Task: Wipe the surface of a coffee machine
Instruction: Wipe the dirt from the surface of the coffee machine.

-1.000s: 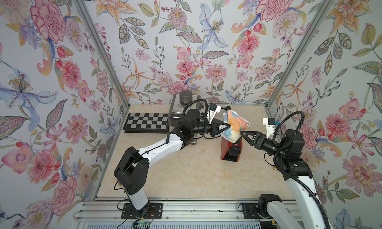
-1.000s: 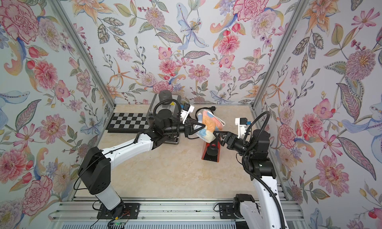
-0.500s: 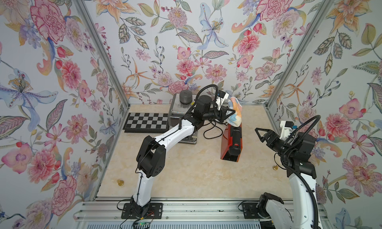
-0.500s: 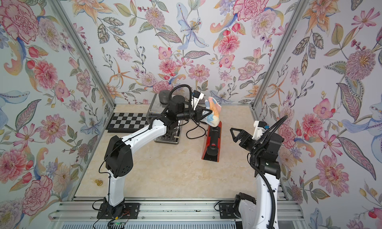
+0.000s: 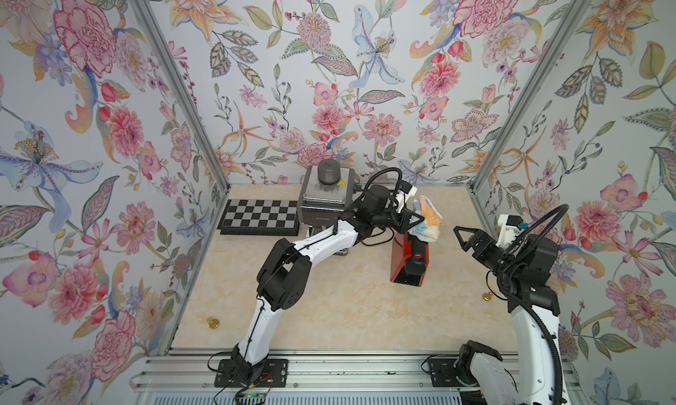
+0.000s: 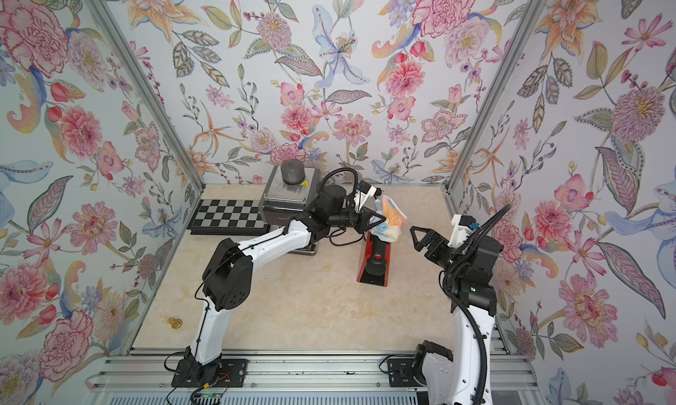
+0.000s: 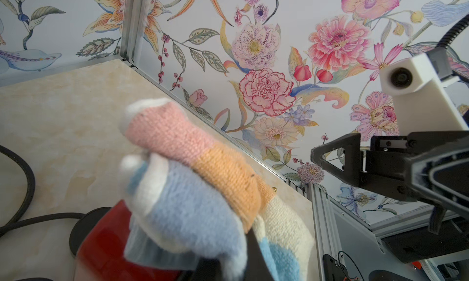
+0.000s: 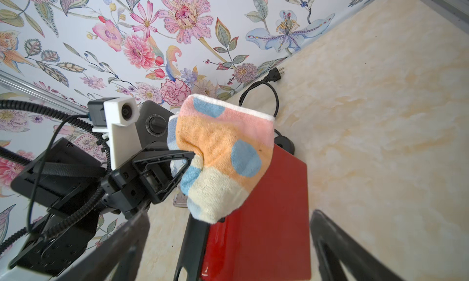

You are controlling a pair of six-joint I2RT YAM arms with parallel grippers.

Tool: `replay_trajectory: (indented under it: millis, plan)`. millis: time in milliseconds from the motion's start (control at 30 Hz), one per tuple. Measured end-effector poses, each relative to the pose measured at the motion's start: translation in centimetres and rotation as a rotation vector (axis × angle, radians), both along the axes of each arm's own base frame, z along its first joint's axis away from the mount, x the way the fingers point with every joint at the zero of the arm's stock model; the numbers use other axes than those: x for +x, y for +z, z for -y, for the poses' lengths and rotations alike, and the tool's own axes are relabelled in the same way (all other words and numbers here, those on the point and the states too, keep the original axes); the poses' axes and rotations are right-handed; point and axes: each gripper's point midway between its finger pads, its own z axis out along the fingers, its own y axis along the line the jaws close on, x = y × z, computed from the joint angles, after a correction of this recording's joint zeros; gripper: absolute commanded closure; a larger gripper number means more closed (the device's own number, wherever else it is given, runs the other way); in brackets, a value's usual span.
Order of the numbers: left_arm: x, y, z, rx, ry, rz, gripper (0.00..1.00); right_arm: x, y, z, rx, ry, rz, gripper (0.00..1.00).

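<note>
The red coffee machine point(image 5: 408, 262) point(image 6: 376, 262) stands on the beige table right of centre. A folded pastel cloth point(image 5: 428, 219) point(image 6: 392, 220), pink, orange, cream and blue, hangs over its far end and seems to touch the top there. My left gripper point(image 5: 416, 219) point(image 6: 376, 217) is shut on the cloth point(image 7: 203, 180), which hides most of its fingers point(image 7: 252, 254). In the right wrist view the cloth point(image 8: 223, 155) droops onto the red machine point(image 8: 266, 229). My right gripper point(image 5: 461, 237) point(image 6: 417, 236) point(image 8: 228, 246) stands open and empty, just right of the machine.
A silver machine with a dark round lid point(image 5: 325, 196) stands at the back, beside a chessboard point(image 5: 259, 217). A black power cable point(image 5: 373, 240) with its plug point(image 8: 275, 74) lies behind the red machine. Small brass pieces point(image 5: 213, 322) point(image 5: 487, 296) lie near the side walls.
My right gripper has let go of the cloth, opened wide and drawn back to the right. My left arm has carried the cloth toward the back, over the red machine's far end.
</note>
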Motion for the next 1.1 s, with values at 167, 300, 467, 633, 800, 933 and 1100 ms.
replay_trajectory:
  millis: [167,300,467,633,800,933,1100]
  plan:
    - [-4.7,0.6,-3.1,-0.012,-0.013,-0.041,1.0,0.1,-0.4,0.1,0.001,-0.001,-0.012,0.0]
    - [-6.8,-0.6,-5.1,-0.012,-0.006,-0.083,1.0,0.1,-0.4,0.0,-0.002,0.001,-0.012,0.0]
    - [-5.7,-1.3,-6.4,-0.002,0.055,-0.1,1.0,0.1,-0.5,-0.2,-0.001,0.008,-0.016,0.0]
    - [-0.7,-0.5,-8.4,0.035,0.209,-0.079,1.0,0.1,-0.8,-0.3,-0.003,0.012,-0.023,0.0]
    - [3.7,3.1,-8.8,0.029,0.325,0.015,1.0,0.1,-1.1,-0.5,-0.006,0.02,-0.029,0.0]
    - [5.2,3.9,-8.4,0.053,0.356,0.068,1.0,0.1,-1.2,-0.6,-0.009,0.024,-0.029,0.0]
    - [5.4,0.2,-6.9,0.109,0.312,0.052,1.0,0.3,-1.5,-0.9,-0.011,0.034,-0.042,0.0]
